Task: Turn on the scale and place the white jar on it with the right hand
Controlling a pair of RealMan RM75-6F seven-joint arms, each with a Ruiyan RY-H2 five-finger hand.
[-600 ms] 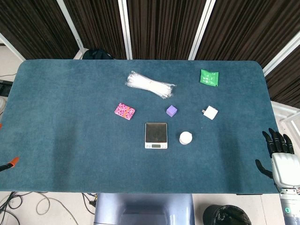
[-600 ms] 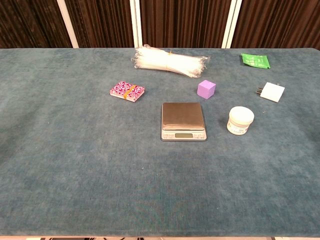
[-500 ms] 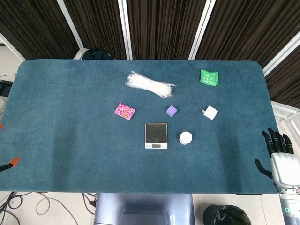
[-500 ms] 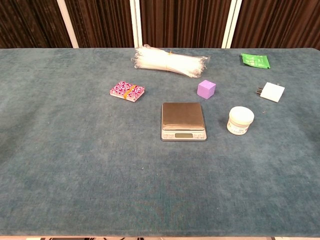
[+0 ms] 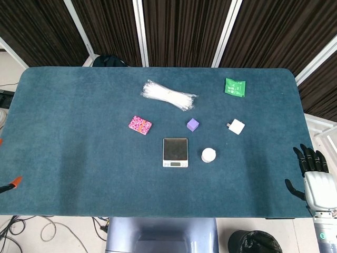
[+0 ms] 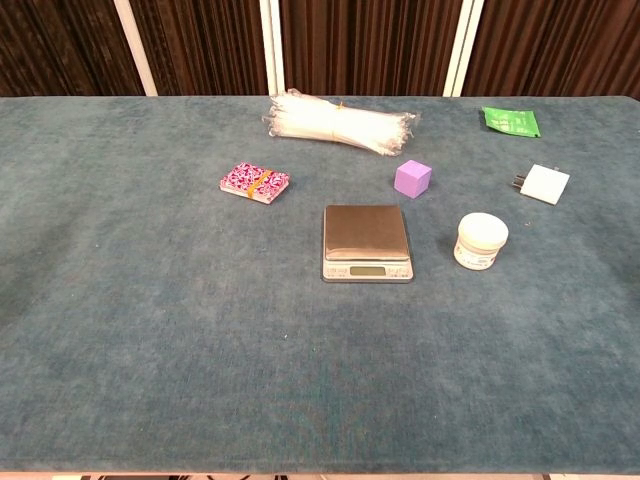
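The small silver scale [image 5: 175,152] [image 6: 366,240] sits near the middle of the blue table, its platform bare and its display strip facing the near edge. Just to its right stands the white jar [image 5: 208,155] [image 6: 481,241], upright with its lid on. My right hand [image 5: 310,174] hovers off the table's right edge, far right of the jar, with its dark fingers spread and nothing in it; only the head view shows it. My left hand appears at the left edge of the head view.
Behind the scale lie a purple cube [image 5: 192,124] [image 6: 412,178], a pink patterned box [image 5: 140,125], a white plug adapter [image 5: 236,126], a green packet [image 5: 235,87] and a bundle of clear plastic ties [image 5: 168,95]. My orange-tipped left hand pokes in at the left edge.
My right hand has slipped slightly to the left; nothing on the table has moved.
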